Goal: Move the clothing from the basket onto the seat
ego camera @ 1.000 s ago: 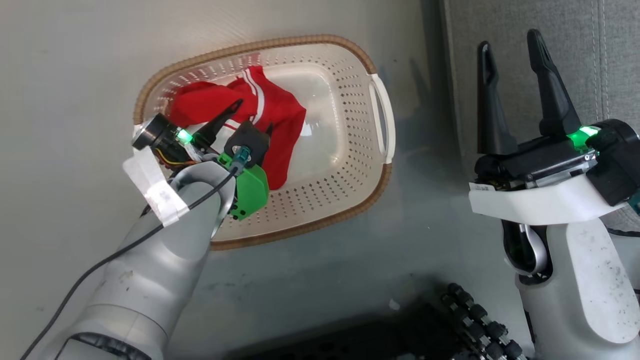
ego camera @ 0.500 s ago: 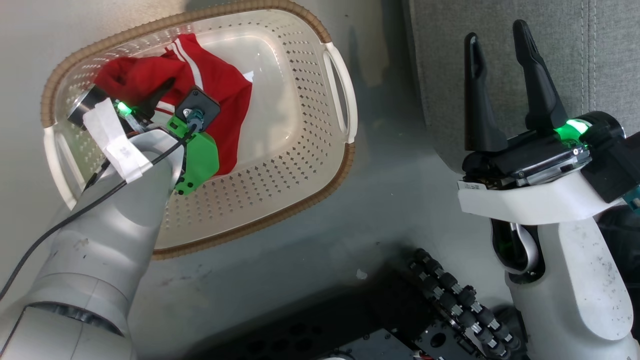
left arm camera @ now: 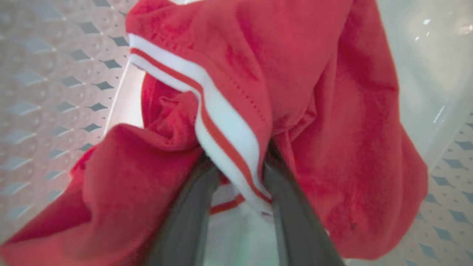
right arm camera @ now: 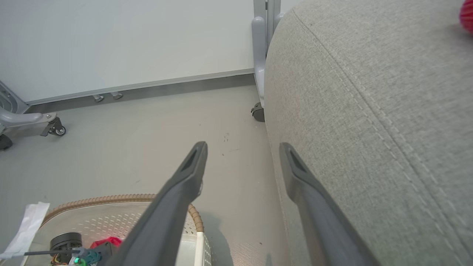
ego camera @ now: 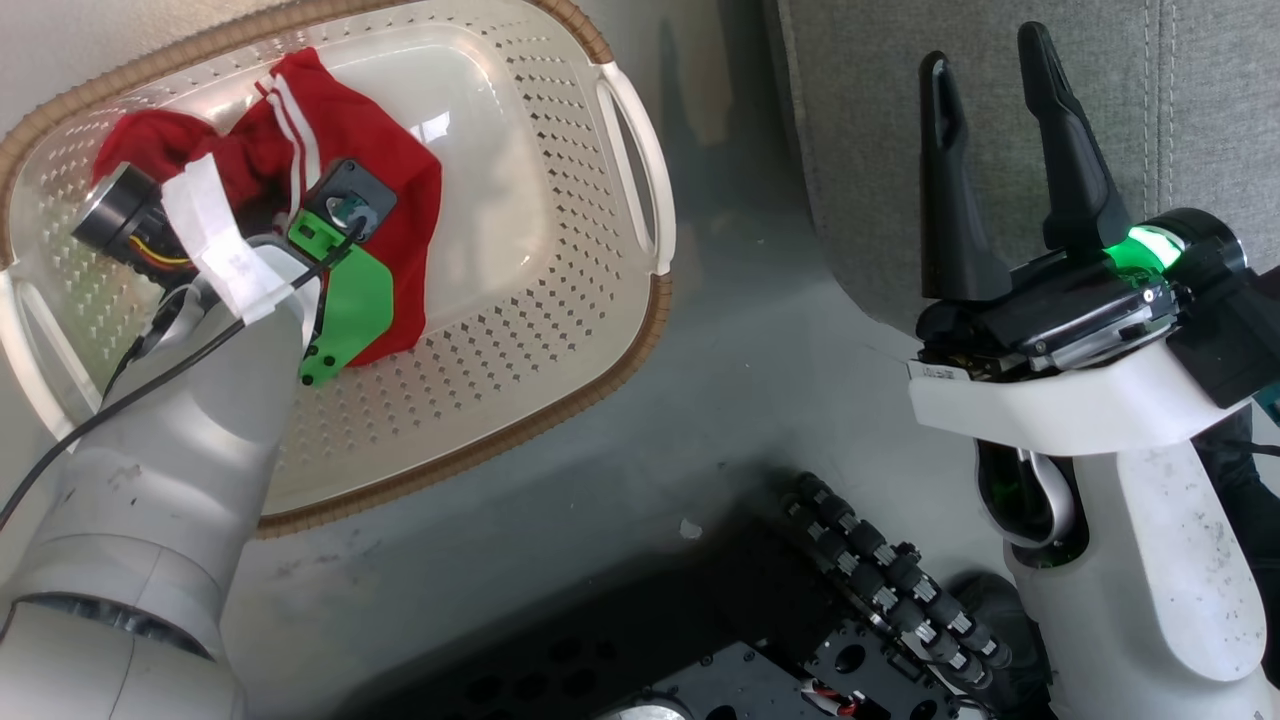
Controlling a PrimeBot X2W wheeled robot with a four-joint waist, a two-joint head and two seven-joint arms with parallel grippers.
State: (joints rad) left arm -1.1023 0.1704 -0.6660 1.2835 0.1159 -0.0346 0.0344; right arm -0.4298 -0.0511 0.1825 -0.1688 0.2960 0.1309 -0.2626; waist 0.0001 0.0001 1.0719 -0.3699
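Note:
A red piece of clothing (ego camera: 395, 170) with white stripes lies bunched in the left half of the cream perforated basket (ego camera: 520, 330) on the floor. My left gripper (left arm camera: 236, 162) reaches down into the basket, its two dark fingers pressed together on a striped fold of the clothing (left arm camera: 314, 92). In the head view its fingertips are buried in the fabric. My right gripper (ego camera: 985, 65) is open and holds nothing, raised beside the front edge of the grey seat (ego camera: 860, 150). The right wrist view has the seat (right arm camera: 369, 129) on its right, with a bit of red (right arm camera: 467, 11) on it at the top corner.
My black wheeled base (ego camera: 880, 590) sits at the bottom of the head view. A grey frame on a caster (right arm camera: 258, 109) stands by the seat's far corner and another wheeled frame (right arm camera: 37, 122) at far left, in front of a white wall. Bare grey floor lies between basket and seat.
The head camera has shifted, so the whole picture slid left. My left gripper's fingers, spread over the garment before, have closed on a fold of it. The right gripper is unchanged.

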